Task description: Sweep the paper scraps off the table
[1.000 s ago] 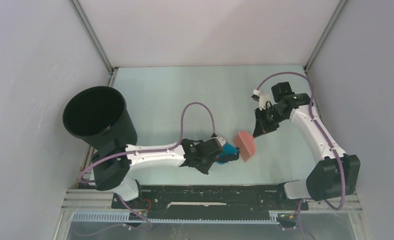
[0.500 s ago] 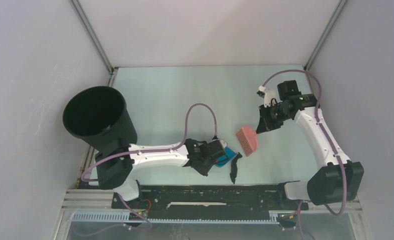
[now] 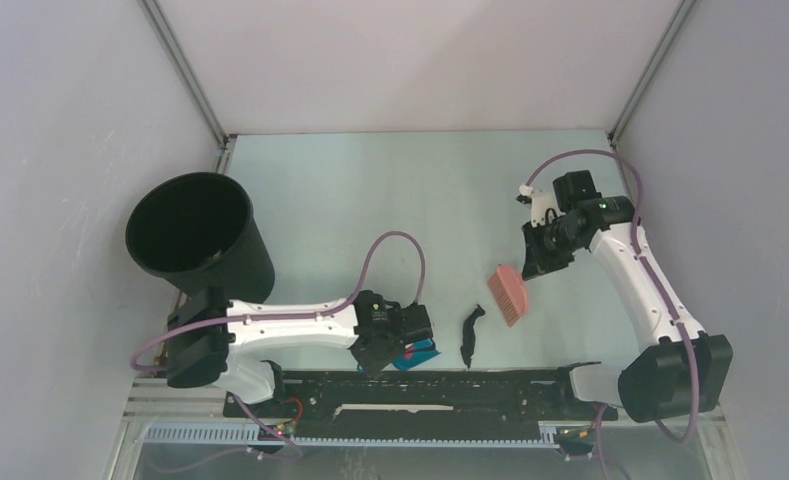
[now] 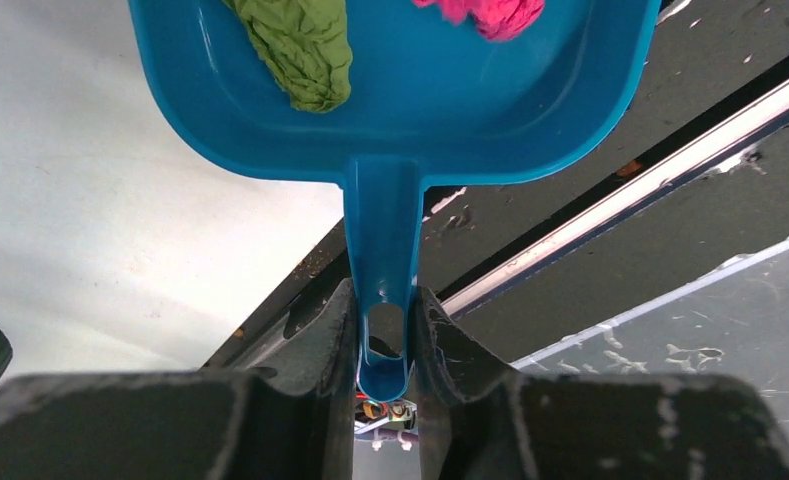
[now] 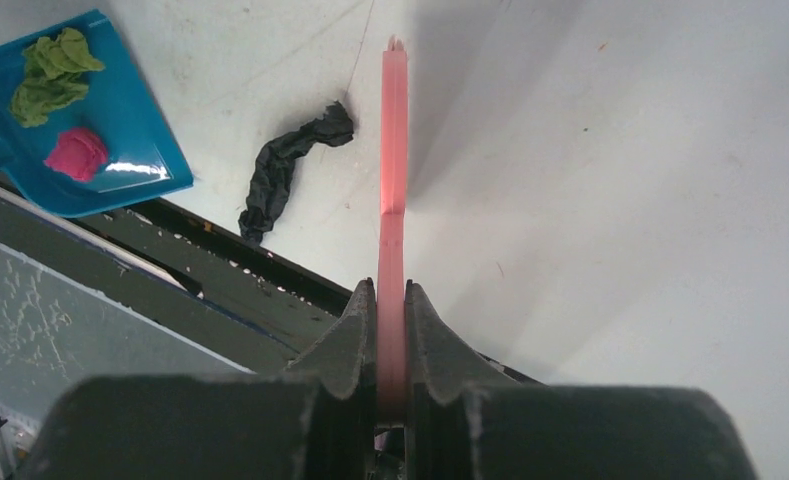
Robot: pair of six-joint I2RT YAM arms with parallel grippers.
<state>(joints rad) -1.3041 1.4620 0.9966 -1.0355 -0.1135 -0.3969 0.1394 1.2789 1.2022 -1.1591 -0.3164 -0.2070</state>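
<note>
Paper scraps: a crumpled green scrap and a magenta scrap lie in the blue dustpan. A long, twisted black scrap lies flat on the pale mint desk, near its black rail.

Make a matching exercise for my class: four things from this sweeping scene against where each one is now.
Things:
1 green scrap
2 black scrap
3 pink brush
4 blue dustpan

Places:
A held in the right tool
B loose on the table
C held in the left tool
D lying in the dustpan

Pairs: 1-D, 2-B, 3-A, 4-C.
</note>
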